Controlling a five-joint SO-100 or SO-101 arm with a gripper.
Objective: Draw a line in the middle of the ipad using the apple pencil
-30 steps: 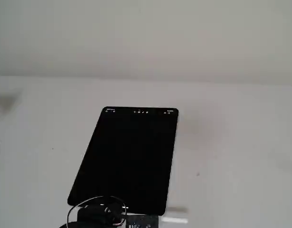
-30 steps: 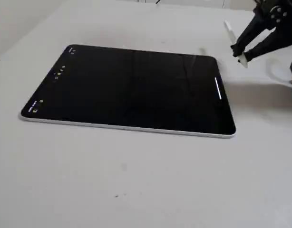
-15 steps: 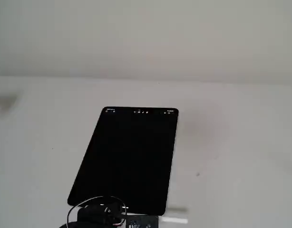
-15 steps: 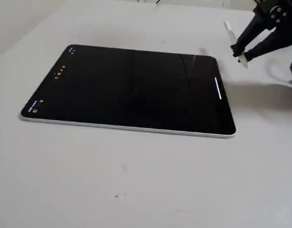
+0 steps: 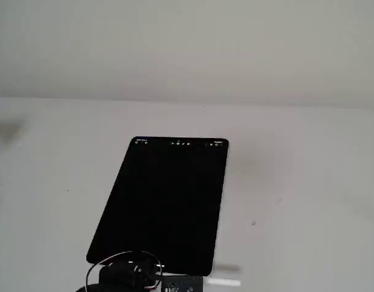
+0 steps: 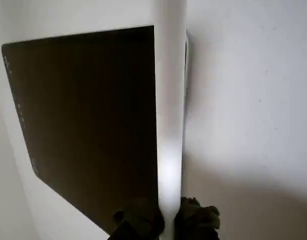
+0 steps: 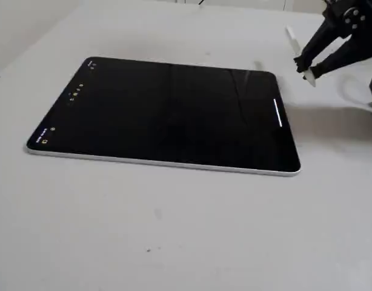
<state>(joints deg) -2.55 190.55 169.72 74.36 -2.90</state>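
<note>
So the gripper (image 7: 307, 68) sits at the upper right of a fixed view, black and clamped around the apple pencil (image 7: 293, 40), a slim white cylinder that pokes up and to the left out of its grip. It's up off the desk (image 7: 174, 230), just past the ipad's right short edge rather than over the screen.

The wrist view gets way closer: the apple pencil (image 6: 169, 115) runs as a blurry white bar straight up the middle of the frame, with the dark fingers (image 6: 196, 220) pinching it at the bottom, and the ipad (image 6: 88, 125) fills the left half as a flat dark slab.

One fixed view shows the home bar, a short thin white stroke near the right end of the ipad (image 7: 168, 112). In the other fixed view the ipad (image 5: 169, 207) looks plain glossy black, tiny light icons along its far edge, and just some dark arm parts and cable (image 5: 123, 274) peek in at the bottom. The desk is matte and pale grey.
</note>
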